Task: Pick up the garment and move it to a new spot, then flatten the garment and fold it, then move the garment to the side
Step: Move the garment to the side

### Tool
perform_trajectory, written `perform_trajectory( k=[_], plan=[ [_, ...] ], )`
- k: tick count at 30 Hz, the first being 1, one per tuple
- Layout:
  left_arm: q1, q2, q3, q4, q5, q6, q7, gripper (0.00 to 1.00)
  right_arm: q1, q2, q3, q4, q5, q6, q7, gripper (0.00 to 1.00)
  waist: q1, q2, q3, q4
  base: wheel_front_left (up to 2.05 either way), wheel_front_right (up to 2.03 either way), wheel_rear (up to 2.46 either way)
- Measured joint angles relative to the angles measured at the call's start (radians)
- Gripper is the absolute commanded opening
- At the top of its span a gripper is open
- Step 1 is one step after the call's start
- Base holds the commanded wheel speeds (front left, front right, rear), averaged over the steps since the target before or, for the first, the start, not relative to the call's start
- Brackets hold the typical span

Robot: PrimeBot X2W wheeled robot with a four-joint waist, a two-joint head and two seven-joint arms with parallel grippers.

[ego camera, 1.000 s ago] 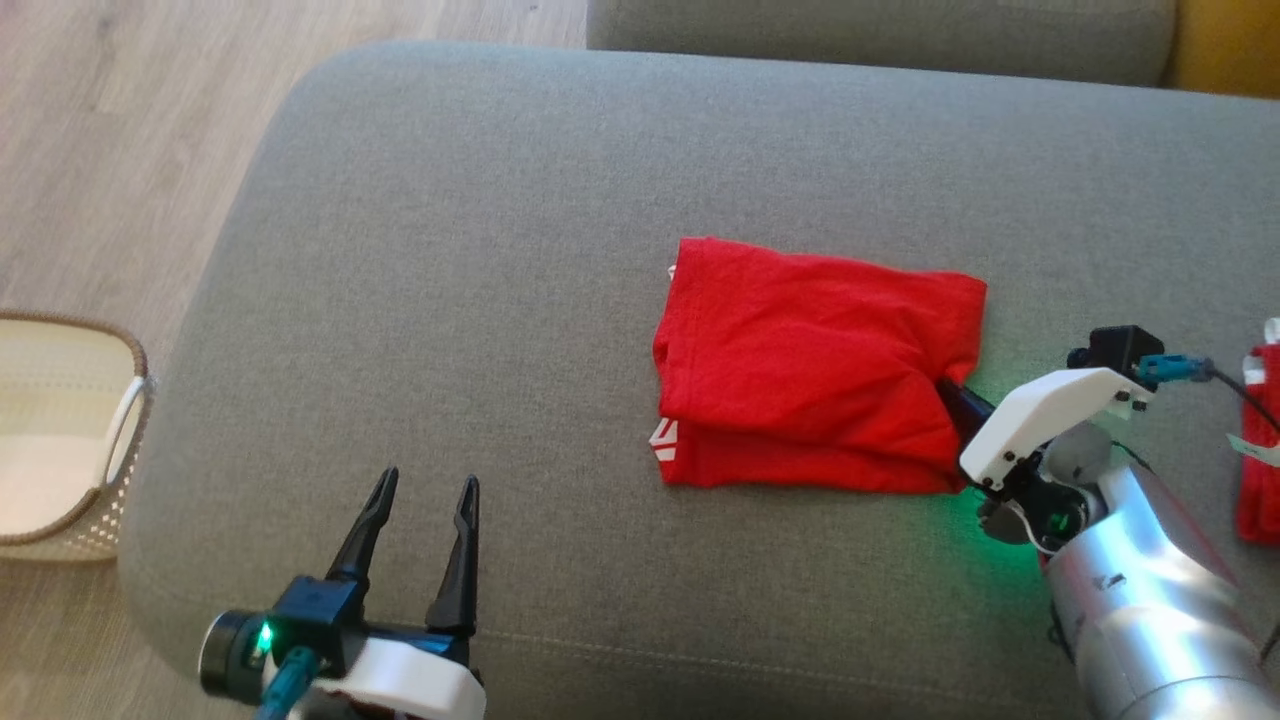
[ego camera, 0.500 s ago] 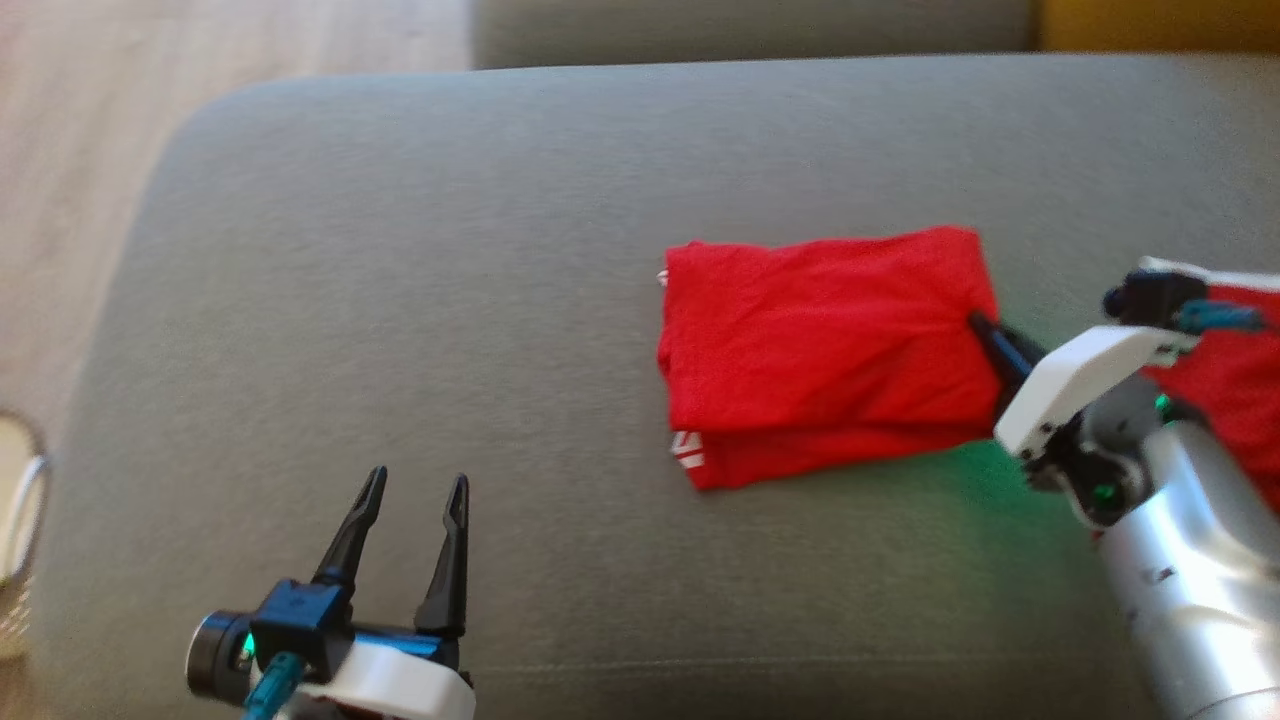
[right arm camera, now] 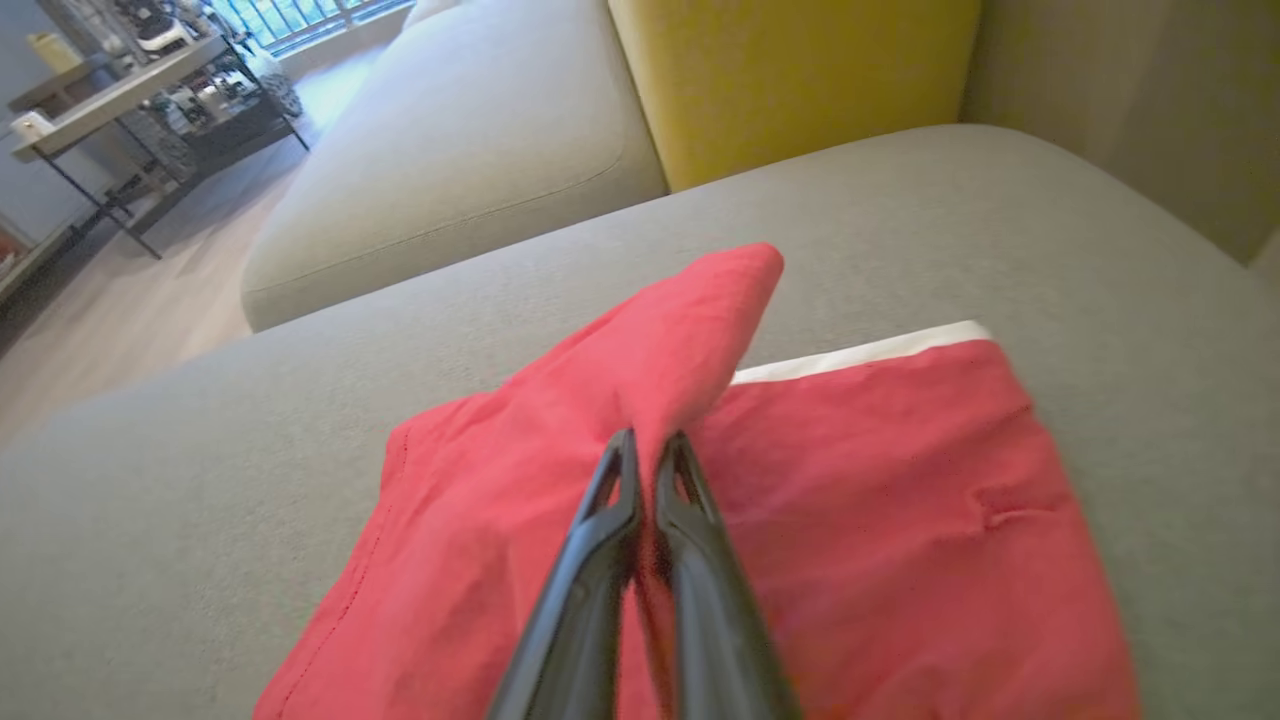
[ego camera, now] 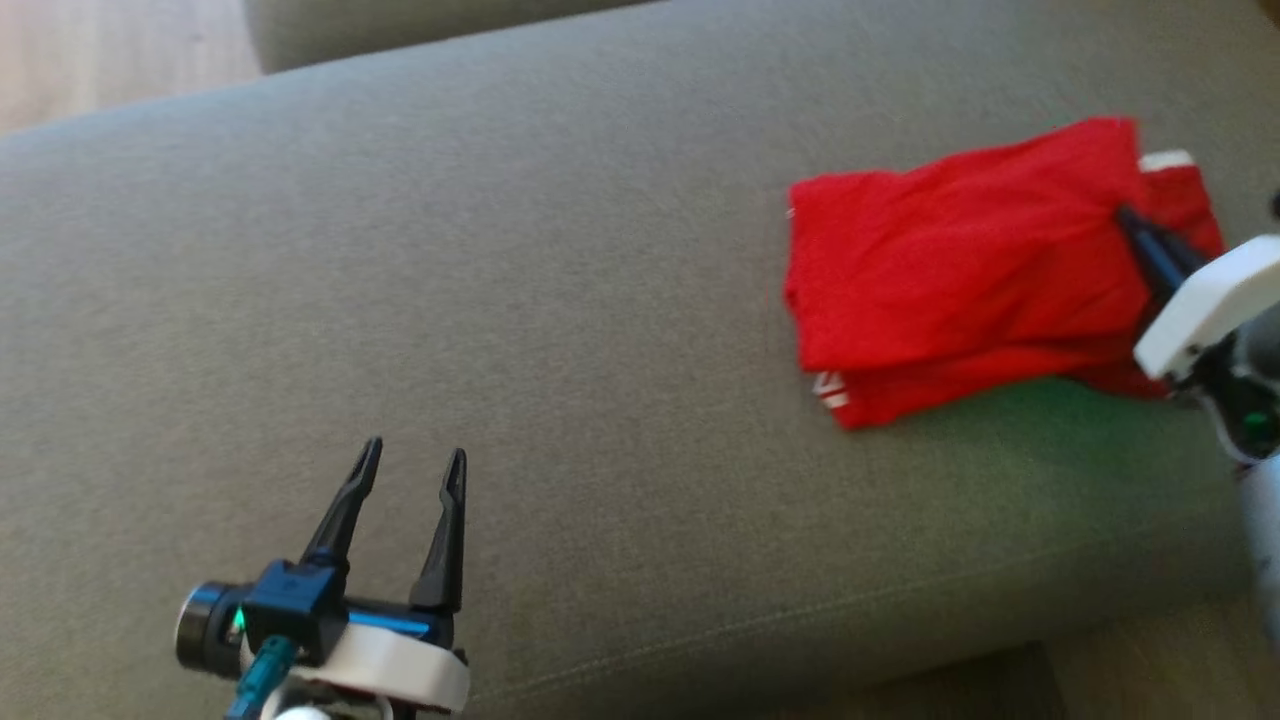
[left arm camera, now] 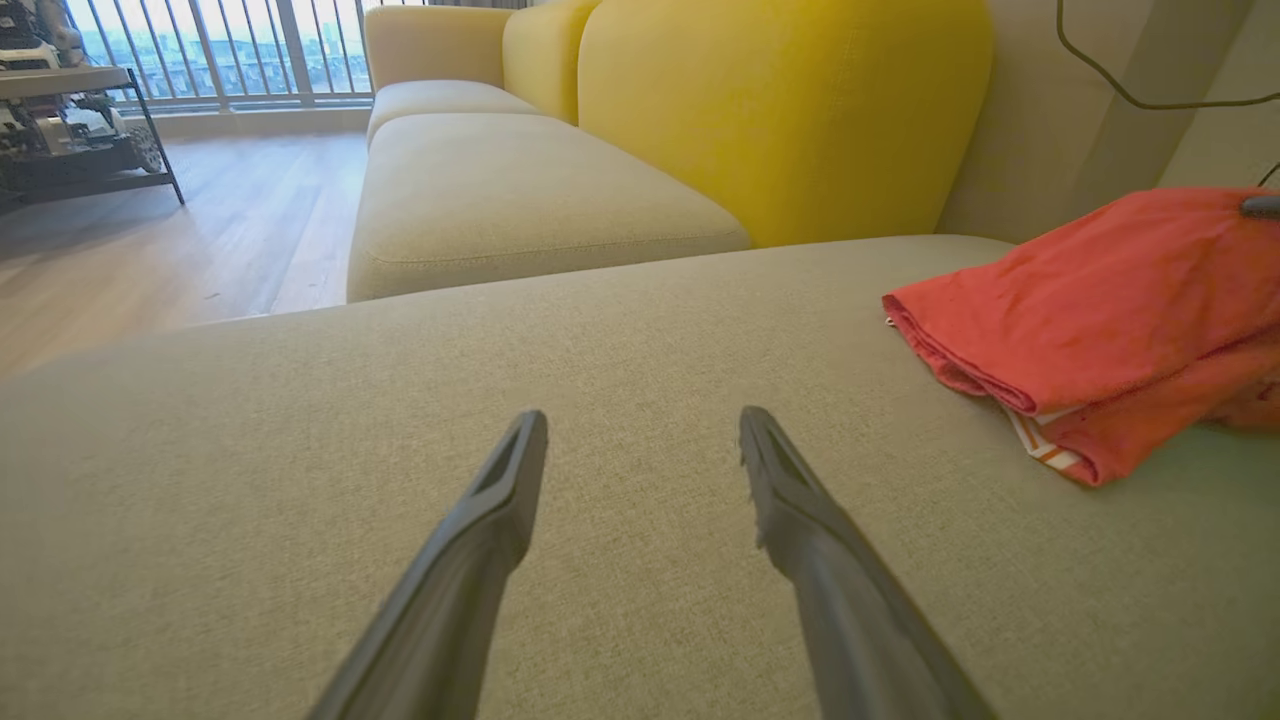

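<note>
Garment (ego camera: 950,260) further right, right fingers (right arm camera: 590,560) tight on it, left fingers (left arm camera: 480,560) apart, print (ego camera: 830,390) unreadable.

Living room: sofa (left arm camera: 540,200), wood floor (left arm camera: 230,220), balcony railing (left arm camera: 250,45).

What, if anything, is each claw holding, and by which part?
The right claw pinches the folded red garment at its right edge; the left claw holds nothing.
</note>
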Motion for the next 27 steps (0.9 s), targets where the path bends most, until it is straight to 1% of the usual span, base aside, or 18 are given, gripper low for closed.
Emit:
perform_trajectory(
  k=[7, 10, 12, 14, 15, 16, 17, 19, 23, 25, 27],
  plan=[
    [-0.033, 0.014, 0.004, -0.007, 0.008, -0.010, 0.000, 1.00, -0.042, -0.031, -0.117, -0.054, -0.075, 0.000, 0.030, 0.00, 0.0002, 0.0000, 0.065, -0.029, 0.00, 0.00, 0.00],
    [-0.046, 0.016, 0.003, -0.007, 0.010, -0.018, 0.000, 1.00, -0.042, -0.038, -0.140, -0.082, -0.095, 0.000, 0.069, 0.00, 0.0002, 0.0000, 0.085, -0.029, 0.00, 0.00, 0.00],
    [-0.052, 0.016, 0.002, -0.005, 0.010, -0.018, 0.000, 1.00, -0.039, -0.039, -0.160, -0.103, -0.156, 0.000, 0.074, 0.00, 0.0003, 0.0000, 0.093, -0.023, 0.00, 0.00, 0.00],
    [-0.059, 0.016, 0.003, -0.005, 0.010, -0.018, 0.000, 1.00, -0.035, -0.036, -0.202, -0.132, -0.224, 0.000, 0.071, 0.00, 0.0001, 0.0000, 0.098, -0.014, 0.00, 0.00, 0.00],
    [-0.060, 0.016, 0.003, -0.005, 0.010, -0.018, 0.000, 1.00, -0.033, -0.033, -0.227, -0.146, -0.266, 0.000, 0.064, 0.18, 0.0002, 0.0000, 0.098, -0.009, 0.00, 0.00, 0.00],
    [-0.060, 0.016, 0.002, -0.004, 0.010, -0.018, 0.000, 1.00, -0.032, -0.029, -0.256, -0.160, -0.310, 0.000, 0.061, 0.74, 0.0002, 0.0000, 0.098, -0.005, 0.00, 0.00, 0.00],
    [-0.060, 0.016, 0.002, -0.003, 0.010, -0.018, 0.000, 1.00, -0.030, -0.021, -0.280, -0.173, -0.347, 0.000, 0.061, 1.00, 0.0001, 0.0000, 0.097, -0.001, 0.00, 0.00, 0.00],
    [-0.059, 0.015, 0.001, 0.002, 0.009, -0.018, 0.000, 1.00, -0.014, 0.003, -0.305, -0.202, -0.406, 0.000, 0.066, 1.00, 0.0001, 0.0000, 0.091, 0.006, 0.00, 0.00, 0.00],
    [-0.059, 0.008, 0.001, 0.010, 0.009, -0.017, 0.000, 1.00, 0.058, 0.065, -0.310, -0.291, -0.519, 0.000, 0.051, 1.00, 0.0000, 0.0000, 0.065, 0.022, 0.00, 0.00, 0.00],
    [-0.058, 0.001, 0.002, 0.013, 0.005, -0.016, 0.000, 1.00, 0.093, 0.098, -0.306, -0.346, -0.548, 0.000, 0.024, 1.00, 0.0000, 0.0000, 0.048, 0.032, 0.00, 0.00, 0.00],
    [-0.058, -0.006, 0.002, 0.017, -0.003, -0.013, 0.000, 1.00, 0.126, 0.140, -0.281, -0.388, -0.547, 0.000, 0.005, 1.00, 0.0000, 0.0000, 0.028, 0.043, 0.00, 0.00, 0.00]
  ],
)
